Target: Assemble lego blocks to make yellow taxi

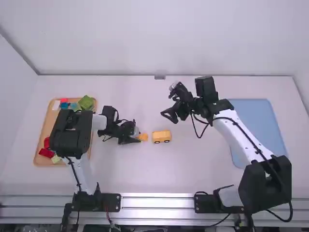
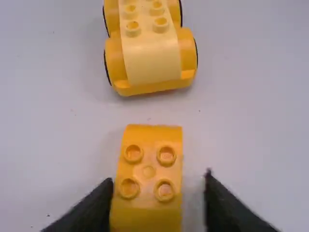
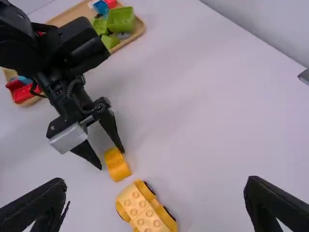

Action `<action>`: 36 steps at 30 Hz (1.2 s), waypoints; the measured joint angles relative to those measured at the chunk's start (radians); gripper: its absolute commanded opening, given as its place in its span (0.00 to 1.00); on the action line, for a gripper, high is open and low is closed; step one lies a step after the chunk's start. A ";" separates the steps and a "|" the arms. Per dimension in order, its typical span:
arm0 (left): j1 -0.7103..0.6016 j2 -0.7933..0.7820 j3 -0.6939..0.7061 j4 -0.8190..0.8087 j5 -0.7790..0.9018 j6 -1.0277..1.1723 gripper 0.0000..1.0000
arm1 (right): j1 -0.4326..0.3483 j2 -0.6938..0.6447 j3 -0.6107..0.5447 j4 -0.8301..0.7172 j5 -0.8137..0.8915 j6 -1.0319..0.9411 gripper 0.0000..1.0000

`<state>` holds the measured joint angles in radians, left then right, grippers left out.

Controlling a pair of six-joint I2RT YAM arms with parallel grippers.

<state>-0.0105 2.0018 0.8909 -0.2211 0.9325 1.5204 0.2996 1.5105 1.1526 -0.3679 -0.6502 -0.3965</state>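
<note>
Find the left gripper (image 2: 159,180) partly open over the table (image 2: 48,121), one finger on each side of the orange-yellow lego block (image 2: 148,171), with a gap along one flank; not clamped. See the block lying studs up between those fingers. Judge it light, hard and stiff, tough rather than fragile, yet smooth enough to slip or twist in an uneven squeeze. Take hold low on the straight side walls, midway along, clear of the four studs and the curved ends. Squeeze moderately; expect no give.

Just beyond, note the yellow wheeled base (image 2: 152,63), also studs up, apart from the block. Expect it to roll if nudged lengthwise. Steady it by the body between the wheels, then press straight down to seat any piece evenly.

Farther off, see the right gripper (image 3: 155,182) wide open above the table, gripping nothing; probably useful for bracing the base.

Farthest away, spot the tan tray (image 3: 139,32) with green blocks (image 3: 120,19) on it, likely just as light and rigid; best pinched by opposite walls.
</note>
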 measured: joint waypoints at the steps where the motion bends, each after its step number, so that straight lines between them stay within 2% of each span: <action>1: 0.000 0.000 0.000 0.005 0.002 -0.001 0.34 | 0.000 0.000 0.000 -0.002 0.000 0.000 0.98; 9: -0.001 0.000 -0.056 0.118 0.058 -0.001 0.27 | 0.000 0.000 0.000 -0.002 0.000 0.002 0.98; 15: 0.004 0.000 -0.074 0.145 0.077 -0.061 0.22 | -0.007 0.000 0.000 -0.008 0.000 0.001 0.98; 21: 0.017 0.000 -0.053 0.050 0.089 -0.113 0.15 | -0.043 0.000 0.000 -0.075 -0.035 -0.082 0.98; 24: 0.017 -0.015 -0.031 -0.011 0.089 -0.120 0.13 | -0.063 -0.001 -0.008 -0.062 -0.070 -0.148 0.98; 28: 0.017 -0.089 -0.025 -0.064 0.089 -0.130 0.13 | -0.089 -0.015 -0.096 0.056 -0.121 -0.235 0.98; 31: 0.010 -0.175 -0.025 -0.071 0.090 -0.159 0.10 | -0.108 -0.019 -0.232 0.196 -0.179 -0.321 0.98; 34: -0.014 -0.233 -0.024 -0.028 0.086 -0.233 0.07 | -0.111 -0.018 -0.424 0.403 -0.216 -0.404 0.98; 35: -0.018 -0.236 -0.024 -0.024 0.085 -0.242 0.06 | -0.110 -0.018 -0.431 0.409 -0.218 -0.409 0.98; 36: -0.034 -0.245 -0.023 0.002 0.079 -0.278 0.06 | -0.105 -0.019 -0.490 0.484 -0.226 -0.417 0.98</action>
<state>-0.0441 1.7573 0.8677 -0.2195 1.0115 1.2423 0.1944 1.4918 0.6628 0.1162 -0.8764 -0.8131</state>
